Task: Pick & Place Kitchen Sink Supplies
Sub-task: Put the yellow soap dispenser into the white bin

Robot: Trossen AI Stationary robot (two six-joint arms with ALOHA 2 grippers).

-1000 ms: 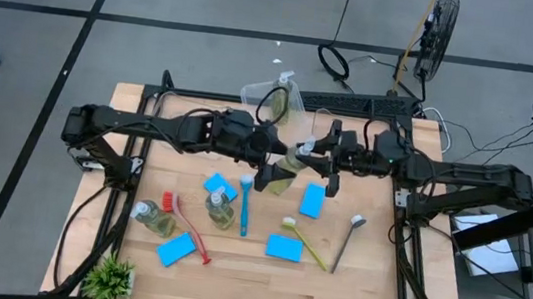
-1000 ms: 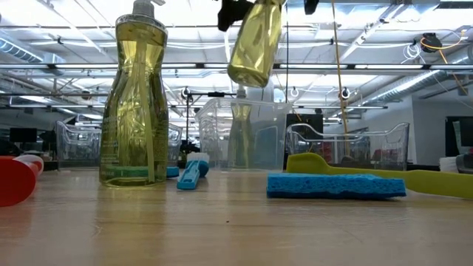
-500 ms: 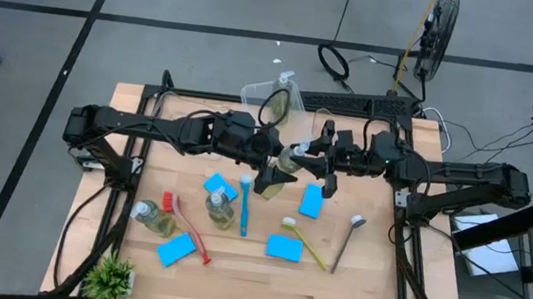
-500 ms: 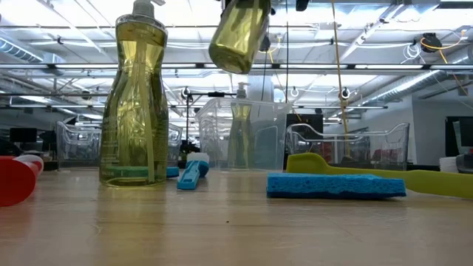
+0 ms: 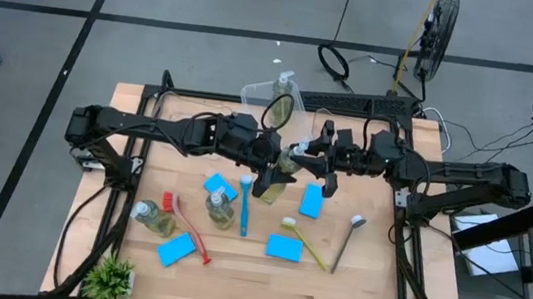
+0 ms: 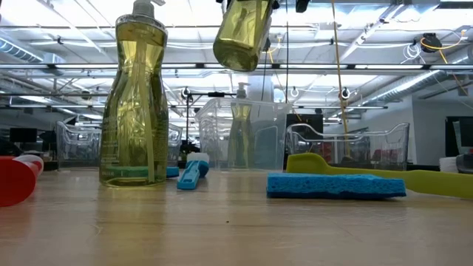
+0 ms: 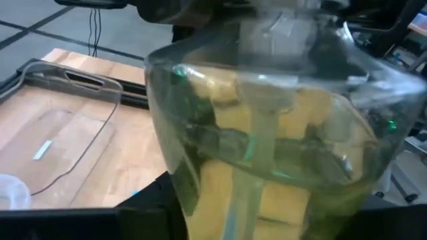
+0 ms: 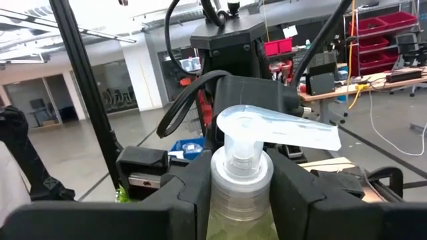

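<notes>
The wooden counter [image 5: 352, 280] fills the middle of the high view. Above its center, both arms meet at one soap bottle [image 5: 279, 174] held up in the air. The right gripper [image 5: 304, 159] fingers squeeze its neck. The left gripper [image 5: 266, 170] fingers sit around its body, grip unclear.

The pale wooden table [image 5: 231, 286] carried two clear pump bottles of yellow-green soap [image 5: 219, 208], four flat blue sponges [image 5: 284, 247], red, blue, yellow-green and brown long-handled brushes [image 5: 244, 205], clear plastic bins [image 5: 270, 98], and a green potted plant [image 5: 111, 278] at a corner.
</notes>
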